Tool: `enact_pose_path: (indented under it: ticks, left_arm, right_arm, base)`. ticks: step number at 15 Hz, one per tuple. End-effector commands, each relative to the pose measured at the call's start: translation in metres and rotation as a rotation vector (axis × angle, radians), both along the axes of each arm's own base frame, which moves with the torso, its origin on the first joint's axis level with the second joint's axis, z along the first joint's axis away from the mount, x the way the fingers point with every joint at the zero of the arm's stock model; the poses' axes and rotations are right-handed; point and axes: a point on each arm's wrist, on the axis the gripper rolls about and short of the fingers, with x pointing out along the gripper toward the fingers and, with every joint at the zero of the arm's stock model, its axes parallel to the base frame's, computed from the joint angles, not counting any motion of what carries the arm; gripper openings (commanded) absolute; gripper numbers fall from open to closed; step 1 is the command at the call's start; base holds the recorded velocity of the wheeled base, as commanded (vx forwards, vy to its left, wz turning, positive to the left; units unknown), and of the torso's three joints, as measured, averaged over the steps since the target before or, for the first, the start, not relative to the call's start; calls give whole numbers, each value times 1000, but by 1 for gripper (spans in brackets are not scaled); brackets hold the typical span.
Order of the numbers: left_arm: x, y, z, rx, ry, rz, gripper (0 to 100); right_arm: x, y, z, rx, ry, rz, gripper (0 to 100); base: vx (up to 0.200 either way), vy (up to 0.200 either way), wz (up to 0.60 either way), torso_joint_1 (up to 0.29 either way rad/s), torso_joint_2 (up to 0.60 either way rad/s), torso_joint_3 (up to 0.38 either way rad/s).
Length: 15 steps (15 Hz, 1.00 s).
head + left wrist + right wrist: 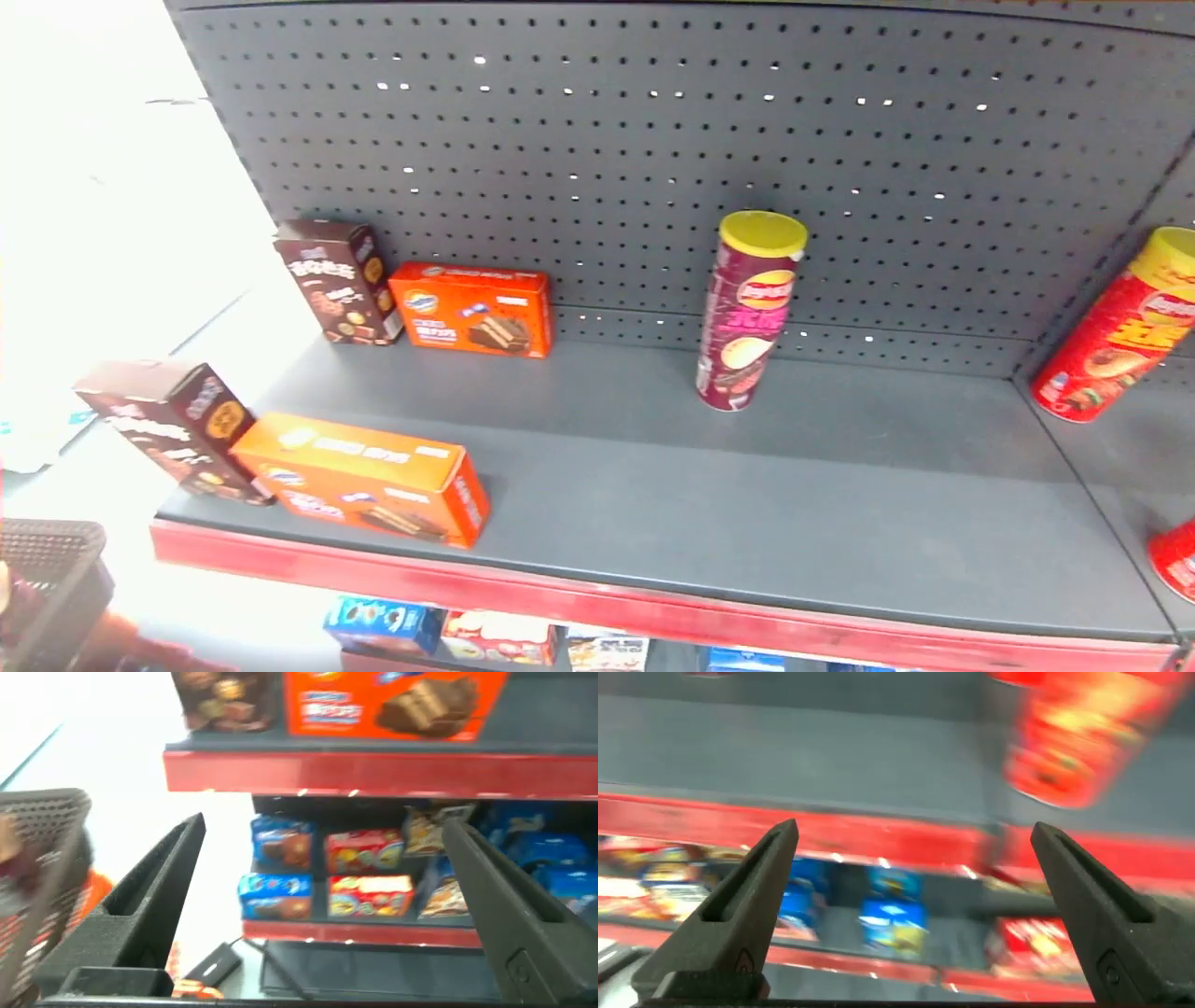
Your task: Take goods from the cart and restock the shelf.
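Observation:
The dark grey shelf (794, 504) has a red front edge (579, 593). On it stand two brown boxes (338, 280) (177, 429), two orange boxes (471, 308) (369, 481) and a purple chip can (747, 313) with a yellow lid. A red chip can (1116, 327) leans on the neighbouring shelf at the right. My left gripper (322, 829) is open and holds nothing; it sits below and in front of the red shelf edge (374, 770), facing the lower shelf. My right gripper (913, 833) is open too, under a blurred red can (1069, 737).
A dark mesh cart basket (47, 569) (42, 849) sits low at the left. Small blue and red packs (369, 873) fill the lower shelf. Part of another red can (1176, 560) shows at the far right. The shelf has free room in the middle and front right.

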Motion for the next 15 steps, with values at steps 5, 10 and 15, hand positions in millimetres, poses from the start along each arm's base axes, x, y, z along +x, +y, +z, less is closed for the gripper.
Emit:
enact_pose_path:
  ticks: [5,10,15]
  left_arm:
    - [0,0,0,-2,0,0,100]
    - [0,0,0,-2,0,0,100]
    - [0,0,0,1,0,-2,100]
  right_arm:
    - [0,0,0,-1,0,1,100]
    - [0,0,0,0,0,-4,100]
    - [0,0,0,0,0,-4,100]
  base:
    - [0,0,600,-1,2,1]
    - [0,0,240,3,2,1]
    - [0,0,0,0,0,0]
